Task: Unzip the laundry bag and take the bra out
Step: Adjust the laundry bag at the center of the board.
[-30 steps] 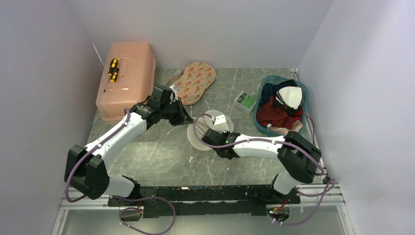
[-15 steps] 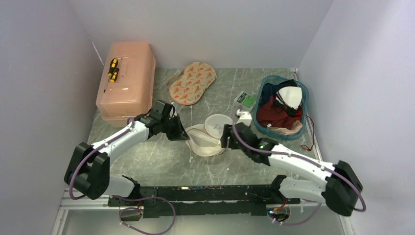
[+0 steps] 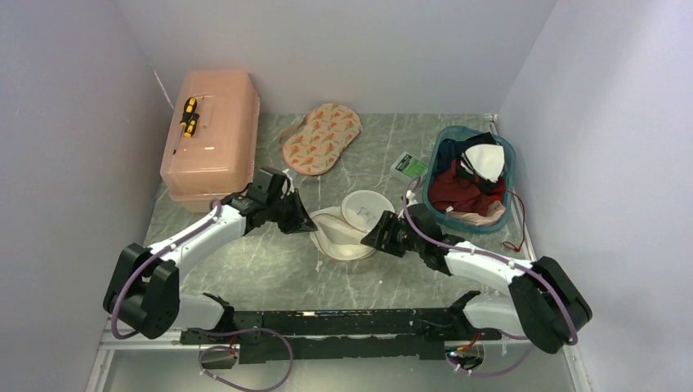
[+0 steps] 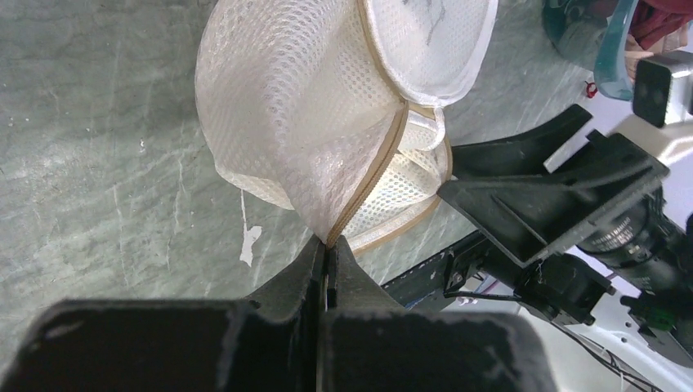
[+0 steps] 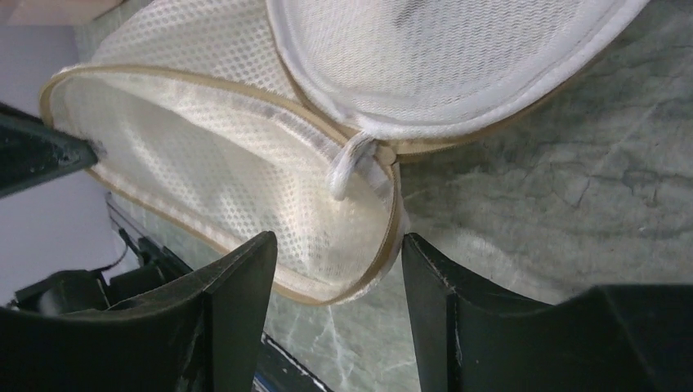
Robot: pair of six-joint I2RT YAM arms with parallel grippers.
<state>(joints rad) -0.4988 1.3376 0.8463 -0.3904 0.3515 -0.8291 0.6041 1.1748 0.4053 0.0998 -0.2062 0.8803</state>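
Observation:
The laundry bag [image 3: 339, 235], white mesh with a cream rim, lies squashed on the table with its round lid [image 3: 365, 204] flipped open toward the back. My left gripper [image 3: 310, 225] is shut on the bag's left rim; in the left wrist view the cream rim [image 4: 372, 184] runs straight into the closed jaws of the left gripper [image 4: 328, 245]. My right gripper [image 3: 372, 238] is open, low at the bag's right edge, its fingers [image 5: 245, 278] straddling the rim [image 5: 359, 282] without touching. A white zipper loop [image 5: 351, 163] hangs at the hinge. The bra is out of view; only pale mesh shows inside.
A teal basket [image 3: 505, 155] holding red and white cloth stands at the right. A beige orange-patterned piece [image 3: 323, 137] lies at the back, a pink box [image 3: 214, 131] with a yellow screwdriver [image 3: 188, 116] at the back left, a small green-white packet [image 3: 411, 167] near the basket.
The bag's lid has flipped open toward the back. My right gripper turned, opened, and now sits low at the bag's right rim. The left gripper kept its hold.

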